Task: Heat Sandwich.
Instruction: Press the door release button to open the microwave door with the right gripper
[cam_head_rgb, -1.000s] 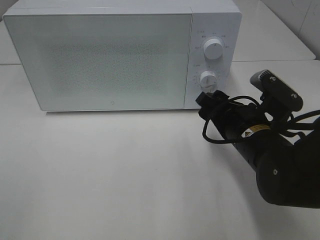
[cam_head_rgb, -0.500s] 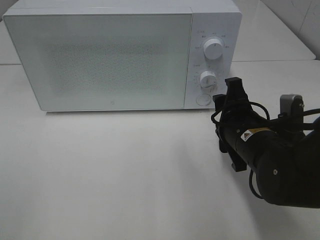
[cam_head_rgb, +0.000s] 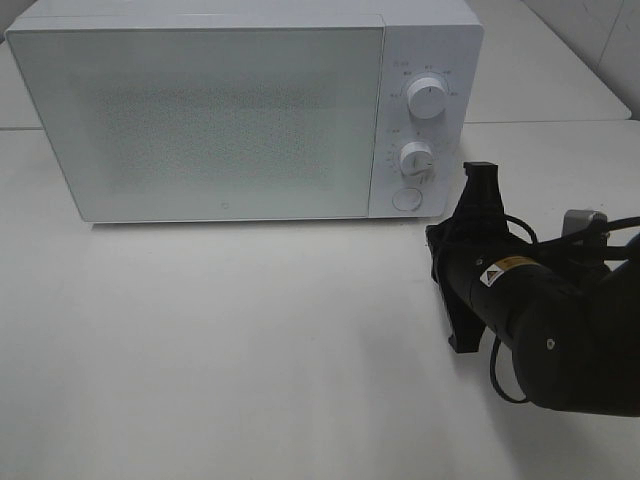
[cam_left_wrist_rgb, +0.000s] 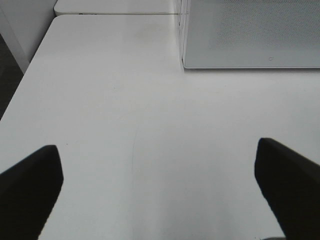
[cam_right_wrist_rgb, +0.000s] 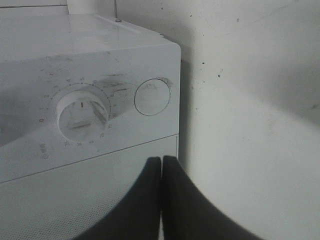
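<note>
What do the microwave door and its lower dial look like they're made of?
Microwave door: probably glass or glossy plastic, pale and faintly reflective, with a fine dotted mesh showing through. Lower dial: seemingly white moulded plastic, dark smudges on it.

A white microwave (cam_head_rgb: 240, 40) stands at the back of a white table (cam_head_rgb: 220, 340), its speckled door (cam_head_rgb: 200, 120) shut. Its right-hand panel carries 2 knobs, an upper dial (cam_head_rgb: 427, 100) and a lower dial (cam_head_rgb: 415, 160), with 1 round button (cam_head_rgb: 406, 199) beneath (dark scuffs mark that panel).
</note>
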